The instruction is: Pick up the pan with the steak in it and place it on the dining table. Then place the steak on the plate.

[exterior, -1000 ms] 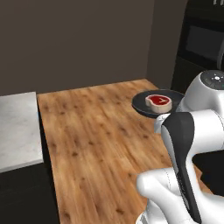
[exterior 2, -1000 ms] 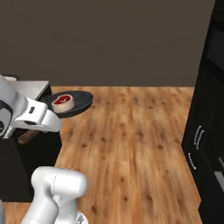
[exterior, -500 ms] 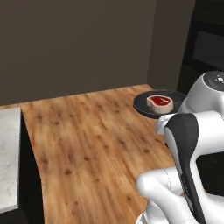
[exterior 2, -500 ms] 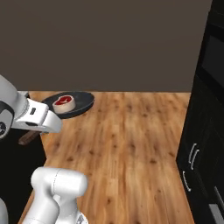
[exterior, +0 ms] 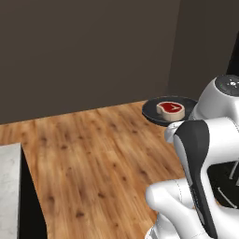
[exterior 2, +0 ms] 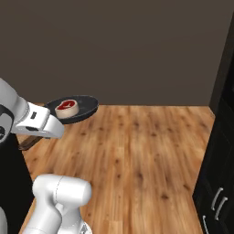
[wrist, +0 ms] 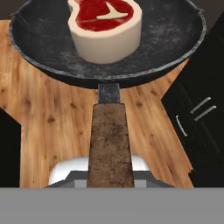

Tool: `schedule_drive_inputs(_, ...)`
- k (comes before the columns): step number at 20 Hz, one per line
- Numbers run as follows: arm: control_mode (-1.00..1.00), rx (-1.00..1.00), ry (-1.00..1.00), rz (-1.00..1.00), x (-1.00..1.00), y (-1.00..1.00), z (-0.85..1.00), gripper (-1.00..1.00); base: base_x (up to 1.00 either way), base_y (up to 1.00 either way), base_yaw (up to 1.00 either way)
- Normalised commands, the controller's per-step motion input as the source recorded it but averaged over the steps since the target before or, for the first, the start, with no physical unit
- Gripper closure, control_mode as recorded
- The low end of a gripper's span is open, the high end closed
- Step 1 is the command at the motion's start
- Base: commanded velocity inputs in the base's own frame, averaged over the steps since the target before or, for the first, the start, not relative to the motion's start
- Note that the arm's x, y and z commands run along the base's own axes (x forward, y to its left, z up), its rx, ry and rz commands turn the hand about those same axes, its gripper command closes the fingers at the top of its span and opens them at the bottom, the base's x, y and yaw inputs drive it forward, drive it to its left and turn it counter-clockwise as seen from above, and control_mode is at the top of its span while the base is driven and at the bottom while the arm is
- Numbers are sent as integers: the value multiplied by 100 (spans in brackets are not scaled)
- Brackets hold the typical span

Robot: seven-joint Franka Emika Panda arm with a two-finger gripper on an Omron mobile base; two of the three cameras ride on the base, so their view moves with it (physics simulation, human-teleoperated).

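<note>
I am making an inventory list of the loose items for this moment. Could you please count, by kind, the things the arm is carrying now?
Pan: 1, black, its brown handle leading down to the gripper
Steak: 1, red, lying in the pan
Total: 2

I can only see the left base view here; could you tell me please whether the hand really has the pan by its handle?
Observer: Yes. In the hand view the brown handle runs straight back from the pan into the hand, which is shut on it.
Operator: Thank you. Is the steak sitting well inside?
Observer: The steak lies flat on the pan floor, off centre but clear of the rim.
Operator: And what is off to the right?
Observer: The right base view shows dark cabinets with metal pulls beside the wooden floor.
</note>
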Motion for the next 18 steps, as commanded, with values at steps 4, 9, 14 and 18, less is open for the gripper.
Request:
schedule_drive_inputs(4,100,0,0,0,0,0,0,100,100,11,0)
schedule_drive_inputs(9,100,0,0,0,0,0,0,100,100,11,0)
schedule_drive_inputs(14,100,0,0,0,0,0,0,100,100,12,0)
schedule_drive_inputs(18,100,0,0,0,0,0,0,100,100,18,0)
